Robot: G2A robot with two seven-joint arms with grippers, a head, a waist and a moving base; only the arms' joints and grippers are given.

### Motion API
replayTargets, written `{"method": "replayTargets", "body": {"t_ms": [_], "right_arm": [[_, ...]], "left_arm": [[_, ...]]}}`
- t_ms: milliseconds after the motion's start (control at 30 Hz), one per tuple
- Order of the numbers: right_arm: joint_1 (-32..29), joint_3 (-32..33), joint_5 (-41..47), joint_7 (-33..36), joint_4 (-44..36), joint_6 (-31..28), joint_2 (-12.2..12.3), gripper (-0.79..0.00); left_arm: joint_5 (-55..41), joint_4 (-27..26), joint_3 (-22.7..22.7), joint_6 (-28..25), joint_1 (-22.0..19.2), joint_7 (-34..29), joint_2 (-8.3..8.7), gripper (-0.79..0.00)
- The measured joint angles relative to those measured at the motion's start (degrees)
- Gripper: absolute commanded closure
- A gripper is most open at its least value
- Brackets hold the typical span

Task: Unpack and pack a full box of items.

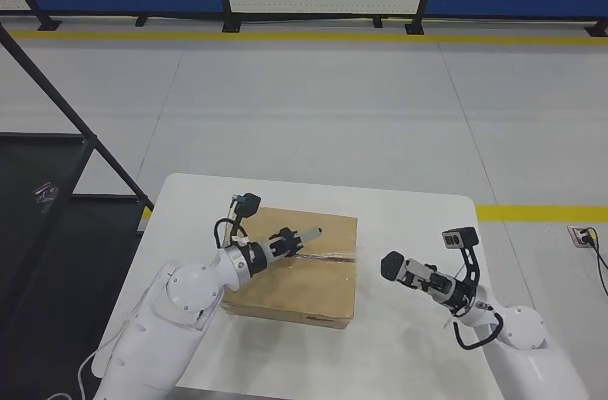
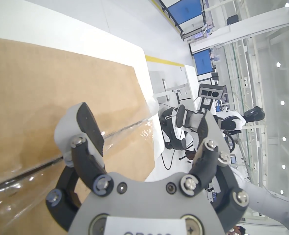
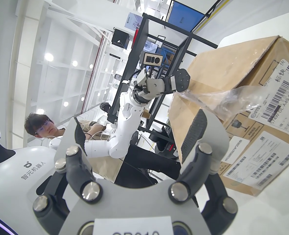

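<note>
1. Box: sits on the table, flaps shut, clear tape along the ctr seam. Not yet opened.
2. L gripper: above the box top, over the seam. Jaws spread wide, nothing held.
3. R gripper: beside the box, facing the side w/ the labels, apart from it. Jaws wide, empty.
4. Handling (my est.): a full box is prob. heavy, so I don't lift it by one flap. Cardboard is stiff at edges and corners, but the top will give under a push. Tape is thin, slick, and tears if jerked.
5. Grip pt: a loose tape end stands off the box edge at the seam, R gripper side. I'd pinch there and peel along the seam, w/ the L gripper bracing the top.
</note>
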Motion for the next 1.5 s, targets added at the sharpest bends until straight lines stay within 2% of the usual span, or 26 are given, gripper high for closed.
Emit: {"method": "replayTargets", "body": {"t_ms": [133,633,833,1167,1300,1433,1500], "right_arm": [[-0.8,0.5,0.6,0.1,0.1,-0.7,0.1,-0.785],[0.7,-0.5,1.5,1.6,2.2,0.4,0.2,-0.785],[1.8,-0.5,1.0,2.0,3.5,5.7,0.5,-0.785],[-0.4,2.0,1.5,6.1,2.7,12.4,1.6,-0.785],[0.7,0.8,-0.6,5.1,2.8,14.8,1.6,-0.785],[1.5,-0.3,-1.5,4.4,3.0,14.6,1.5,-0.785],[1.7,-0.5,-1.6,4.3,3.2,14.3,1.5,-0.785]], "left_arm": [[0.0,0.4,1.4,-0.9,-0.4,-1.2,-0.24,-0.785],[-2.0,-2.2,1.5,-1.7,0.6,-4.7,-0.18,-0.785],[-2.1,-3.8,1.0,-2.4,1.6,-5.9,0.08,-0.785],[-2.8,-5.0,0.0,-3.0,2.4,-6.2,0.34,-0.785],[-3.3,-4.7,-0.1,-2.9,2.1,-4.4,0.20,-0.785],[-3.9,-3.9,-0.9,-1.4,1.3,1.0,-0.12,-0.785],[-2.9,-3.1,-0.6,-1.2,0.8,1.7,-0.19,-0.785]]}}
